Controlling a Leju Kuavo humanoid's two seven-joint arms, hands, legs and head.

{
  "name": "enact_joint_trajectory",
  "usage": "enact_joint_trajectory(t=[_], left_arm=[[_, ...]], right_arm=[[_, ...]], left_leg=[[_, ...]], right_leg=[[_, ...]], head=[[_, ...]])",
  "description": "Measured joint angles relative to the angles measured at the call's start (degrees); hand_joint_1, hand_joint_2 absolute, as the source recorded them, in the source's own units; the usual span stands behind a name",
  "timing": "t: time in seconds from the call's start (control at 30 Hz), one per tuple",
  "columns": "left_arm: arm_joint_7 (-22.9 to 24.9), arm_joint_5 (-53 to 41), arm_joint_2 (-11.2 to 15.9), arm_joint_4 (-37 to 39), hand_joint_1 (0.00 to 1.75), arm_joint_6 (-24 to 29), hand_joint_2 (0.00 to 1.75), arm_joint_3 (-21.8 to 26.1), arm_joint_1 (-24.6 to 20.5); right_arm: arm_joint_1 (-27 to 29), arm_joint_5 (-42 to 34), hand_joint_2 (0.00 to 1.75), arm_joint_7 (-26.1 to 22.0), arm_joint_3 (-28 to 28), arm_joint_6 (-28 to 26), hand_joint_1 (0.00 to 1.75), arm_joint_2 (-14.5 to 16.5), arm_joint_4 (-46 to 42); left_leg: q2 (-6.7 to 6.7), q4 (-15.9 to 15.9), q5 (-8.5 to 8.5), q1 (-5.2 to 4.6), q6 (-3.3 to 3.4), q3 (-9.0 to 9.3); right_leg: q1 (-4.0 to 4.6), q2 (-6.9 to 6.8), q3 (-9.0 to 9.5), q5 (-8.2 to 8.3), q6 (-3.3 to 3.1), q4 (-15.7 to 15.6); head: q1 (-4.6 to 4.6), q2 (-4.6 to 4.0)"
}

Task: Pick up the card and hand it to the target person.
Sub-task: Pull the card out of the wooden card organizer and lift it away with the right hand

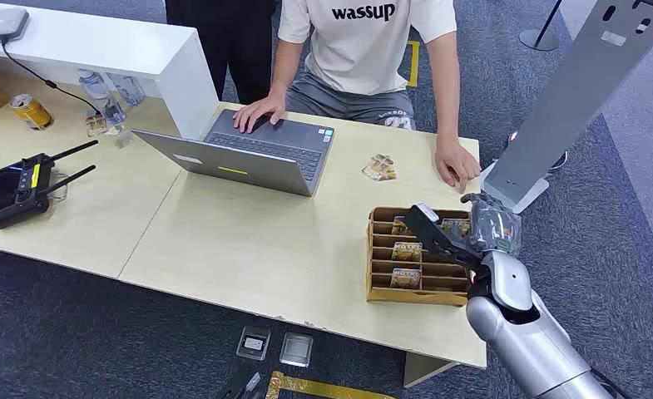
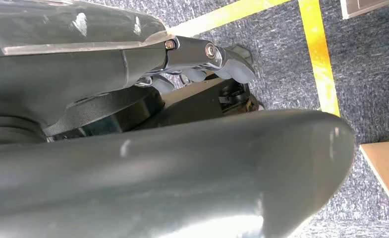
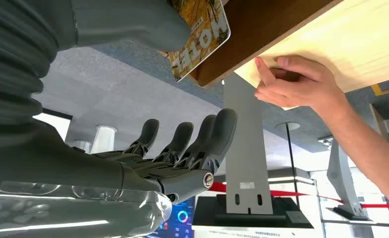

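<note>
The right hand (image 1: 472, 229) hovers over the box (image 1: 381, 287), fingers apart, holding nothing; a card (image 3: 199, 37) sits just by its thumb. This looks like the reaching step. Next, it must pinch that card.

Light wooden tables (image 1: 248, 249) stand on grey carpet (image 1: 73, 332) marked with yellow tape (image 2: 321, 59).

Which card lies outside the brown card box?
The card lying loose on the table, near the person's hand. The others stand in slots of the brown box.
</note>
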Motion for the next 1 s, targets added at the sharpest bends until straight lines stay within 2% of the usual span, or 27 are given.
enact_joint_trajectory(t=[0.5,0.63,1.0], left_arm=[[0.0,0.1,0.0,0.0,0.00,0.1,0.00,0.0,0.0],[0.0,0.2,0.0,0.0,0.00,0.1,0.00,0.0,0.0],[0.3,0.2,0.0,0.0,0.00,0.1,0.00,0.0,0.0]], right_arm=[[2.5,0.2,1.75,2.0,-0.1,0.3,0.63,-1.2,-5.2],[3.2,0.3,1.75,2.8,-0.2,0.4,0.71,-1.6,-6.6],[6.3,0.6,1.75,4.3,-1.7,2.3,0.78,-3.1,-10.6]], left_leg=[[0.00,0.0,0.00,0.00,0.00,0.00],[0.00,0.0,0.00,0.00,0.00,0.00],[0.00,0.0,0.00,0.00,0.00,-0.01]], right_leg=[[0.00,0.00,-0.01,0.00,0.00,0.0],[0.00,0.00,-0.01,0.00,0.00,0.0],[0.00,0.00,-0.02,0.00,0.00,0.0]], head=[[-0.01,0.00],[-0.01,0.00],[-0.01,0.00]])
